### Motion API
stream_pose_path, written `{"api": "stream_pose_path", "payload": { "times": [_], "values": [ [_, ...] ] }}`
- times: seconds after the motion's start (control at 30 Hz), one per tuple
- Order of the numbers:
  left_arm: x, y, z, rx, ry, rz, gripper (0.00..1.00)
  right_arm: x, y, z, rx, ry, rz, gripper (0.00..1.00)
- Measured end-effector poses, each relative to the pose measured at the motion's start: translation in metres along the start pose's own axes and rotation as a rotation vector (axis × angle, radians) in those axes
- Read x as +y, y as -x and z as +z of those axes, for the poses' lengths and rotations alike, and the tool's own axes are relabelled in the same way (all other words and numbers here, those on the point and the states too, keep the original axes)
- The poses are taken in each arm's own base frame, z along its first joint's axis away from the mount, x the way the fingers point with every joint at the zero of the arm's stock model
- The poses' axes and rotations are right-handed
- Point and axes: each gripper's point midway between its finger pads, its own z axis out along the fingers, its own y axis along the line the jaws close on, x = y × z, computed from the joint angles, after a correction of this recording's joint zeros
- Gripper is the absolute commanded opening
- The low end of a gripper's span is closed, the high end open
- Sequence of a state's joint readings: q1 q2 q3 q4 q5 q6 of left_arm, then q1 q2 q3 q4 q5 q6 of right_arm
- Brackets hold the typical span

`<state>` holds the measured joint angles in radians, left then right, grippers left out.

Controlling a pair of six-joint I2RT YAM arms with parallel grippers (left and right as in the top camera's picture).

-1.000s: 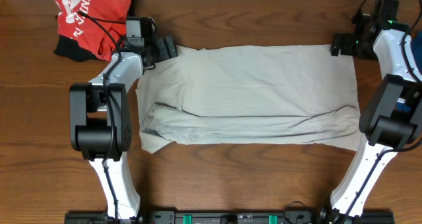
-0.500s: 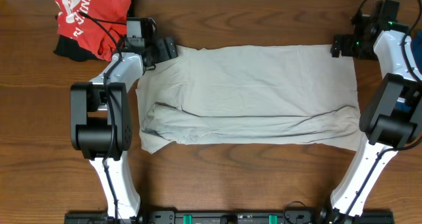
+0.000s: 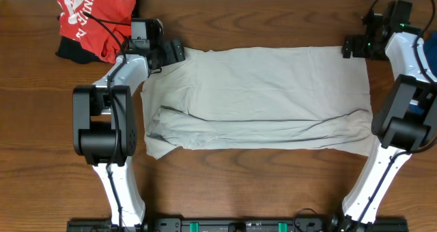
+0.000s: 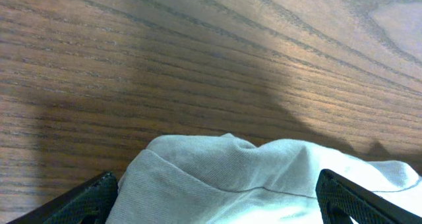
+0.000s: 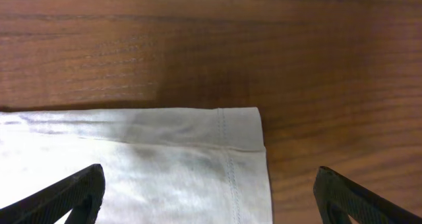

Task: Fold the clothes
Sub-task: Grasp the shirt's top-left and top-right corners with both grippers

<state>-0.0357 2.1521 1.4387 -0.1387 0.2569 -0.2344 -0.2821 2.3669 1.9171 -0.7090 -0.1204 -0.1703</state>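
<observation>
The brown wood-grain table (image 3: 246,191) carries the large, pale beige, thin wrinkled shirt (image 3: 259,95). It is spread flat across the middle, its long side running between the 2 arms, with a bunched ridge along its near part. A crumpled red garment with white lettering (image 3: 92,17) lies at the table's far left, apart from the shirt.

The left gripper (image 3: 173,52) sits at the shirt's far-left corner and the right gripper (image 3: 350,46) at its far-right corner. Both have their jaws spread wide and hold nothing. The left wrist view shows a rumpled lump of fabric between the fingers. The right wrist view shows a flat, stitched hem corner (image 5: 244,128).

The step in hand looks like taking these 2 far corners to fold the shirt toward its near edge. To do it well, each gripper should drop low enough to catch the cloth a little inside its corner. Both should then close together and lift evenly, keeping the edge taut between them so the fold lands straight.
</observation>
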Motion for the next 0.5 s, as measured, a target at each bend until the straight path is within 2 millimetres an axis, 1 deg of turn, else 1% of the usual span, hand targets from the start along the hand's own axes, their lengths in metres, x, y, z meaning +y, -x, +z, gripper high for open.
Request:
{"api": "stream_pose_path", "payload": {
  "times": [0.17,0.5],
  "values": [
    [0.001,-0.002,0.000,0.010,0.003,-0.002,0.96,0.000,-0.002,0.009,0.001,0.005,0.000,0.99],
    [0.000,-0.003,0.000,0.011,0.001,0.001,0.96,0.005,0.003,0.017,-0.026,0.037,-0.018,0.99]
  ]
}}
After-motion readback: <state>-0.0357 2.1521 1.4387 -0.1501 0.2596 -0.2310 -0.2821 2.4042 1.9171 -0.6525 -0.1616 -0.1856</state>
